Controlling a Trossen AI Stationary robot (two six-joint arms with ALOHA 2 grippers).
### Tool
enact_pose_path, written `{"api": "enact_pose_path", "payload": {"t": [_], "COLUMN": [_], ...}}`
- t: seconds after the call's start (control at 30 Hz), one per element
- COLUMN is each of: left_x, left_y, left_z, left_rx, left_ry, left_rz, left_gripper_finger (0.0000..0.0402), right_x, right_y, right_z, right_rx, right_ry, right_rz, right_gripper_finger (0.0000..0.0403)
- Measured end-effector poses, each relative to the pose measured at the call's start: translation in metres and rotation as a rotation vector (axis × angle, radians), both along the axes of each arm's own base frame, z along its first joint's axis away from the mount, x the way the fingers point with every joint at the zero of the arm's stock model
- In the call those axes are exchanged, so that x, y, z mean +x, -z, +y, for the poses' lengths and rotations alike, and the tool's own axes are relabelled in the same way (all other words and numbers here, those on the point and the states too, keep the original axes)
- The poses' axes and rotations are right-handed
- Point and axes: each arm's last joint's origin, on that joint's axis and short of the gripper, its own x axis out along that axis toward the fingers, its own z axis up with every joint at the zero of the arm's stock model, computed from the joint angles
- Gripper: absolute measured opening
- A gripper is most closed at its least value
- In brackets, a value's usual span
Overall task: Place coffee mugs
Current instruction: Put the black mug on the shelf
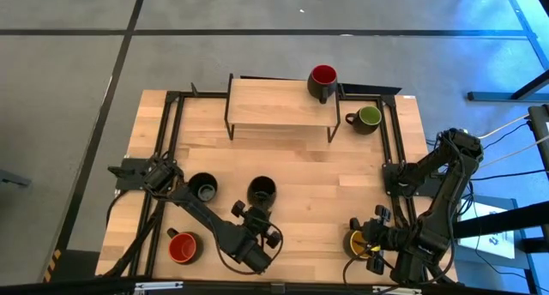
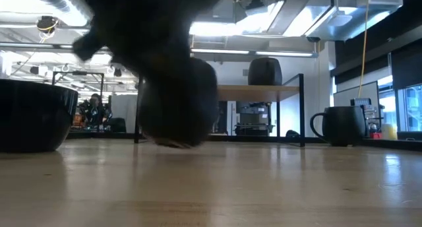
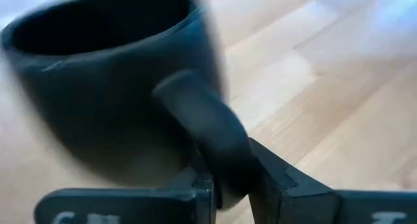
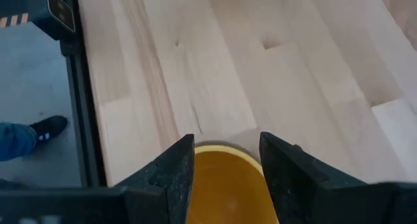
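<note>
i see the black mug (image 1: pixel 262 190) near the middle of the table (image 1: pixel 300 166), and my left gripper (image 1: pixel 255 216) is right at it. from above i can't tell how it is held, but the left wrist view shows it: the two fingers (image 3: pixel 277 178) are pinching the mug's handle (image 3: pixel 208 136). in the low view this mug (image 2: pixel 177 101) is a big dark blur, and it looks tilted, with its bottom only just at the wood. the other black mug (image 1: pixel 202 188) sits just to the left of it. a red mug (image 1: pixel 183 246) stands near the front left corner. the yellow mug (image 1: pixel 358 242) is at the front right, and my right gripper (image 1: pixel 372 237) is over it. the right wrist view shows the fingers (image 4: pixel 176 168) spread apart, with the yellow inside (image 4: pixel 225 185) between them. far back, a second red mug (image 1: pixel 322 82) stands on the little wooden shelf (image 1: pixel 274 102), and the green mug (image 1: pixel 366 119) is on the table just beside that shelf. only the right wrist view shows a person's shoe (image 4: pixel 45 127) on the floor by the table.
</note>
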Motion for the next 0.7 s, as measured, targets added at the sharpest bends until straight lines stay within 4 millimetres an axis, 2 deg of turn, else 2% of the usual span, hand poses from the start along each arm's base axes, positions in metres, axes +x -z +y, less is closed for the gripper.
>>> {"api": "enact_pose_path", "payload": {"t": [0.13,0.4,0.7], "left_x": [0.005,0.002,0.002], "left_y": [-0.027,-0.072,-0.094], "left_z": [0.001,0.017,0.030], "left_rx": [0.008,0.038,0.034], "left_ry": [-0.003,-0.015,-0.010], "left_rz": [-0.040,-0.107,-0.120], "left_gripper_finger": [0.0019,0.0018,0.0018], "right_x": [0.000,0.000,0.001], "right_y": [0.000,0.000,-0.001], "right_z": [-0.001,-0.001,-0.002], "right_rx": [0.010,0.002,-0.008], "right_ry": [0.038,0.041,0.044], "right_rz": [-0.021,-0.031,-0.043], "right_gripper_finger": [0.0163,0.0163,0.0163]}}
